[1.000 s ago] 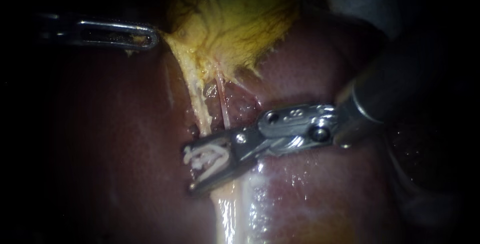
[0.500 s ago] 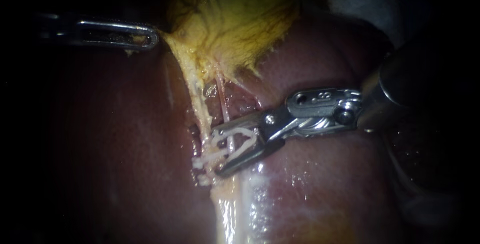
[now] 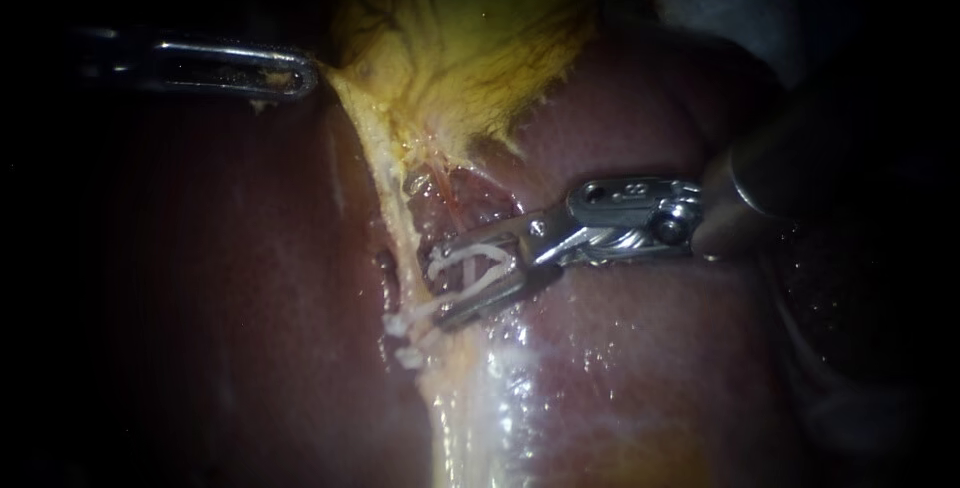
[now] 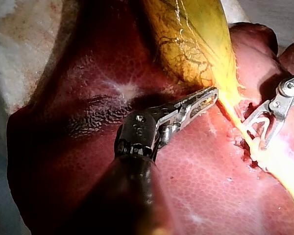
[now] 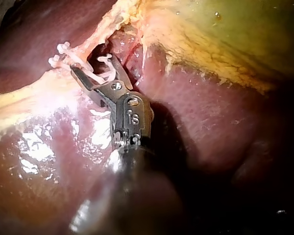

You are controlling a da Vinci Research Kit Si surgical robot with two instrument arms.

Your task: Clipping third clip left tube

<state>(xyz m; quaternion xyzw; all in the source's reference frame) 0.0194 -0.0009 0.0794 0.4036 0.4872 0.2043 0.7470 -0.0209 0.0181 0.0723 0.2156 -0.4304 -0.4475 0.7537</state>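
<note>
The left tube [image 3: 393, 210] is a pale yellow strand running from the gallbladder [image 3: 470, 38] down over the liver [image 3: 640, 368]. Two white clips [image 3: 402, 328] sit on it low down. My right instrument [image 3: 438, 286] lies just right of that tube, above those clips, its jaws apart and holding a white clip [image 3: 478, 266] between them. The right wrist view shows its jaws [image 5: 93, 64] tips-on against the tube, beside the clips [image 5: 59, 54]. A thin reddish right tube [image 3: 447, 193] runs just above the upper jaw. My left instrument [image 3: 305, 76] is shut on the gallbladder's edge [image 4: 220, 90].
Dark red liver surrounds the work on all sides, with wet glare below the right instrument's jaws [image 3: 500, 358]. Pale cloth [image 4: 19, 44] lies beyond the liver's edge in the left wrist view.
My right instrument has moved up along the left tube, away from the two clips, carrying its clip. Its jaws stand closer together than half a second ago. The left instrument has not moved.
</note>
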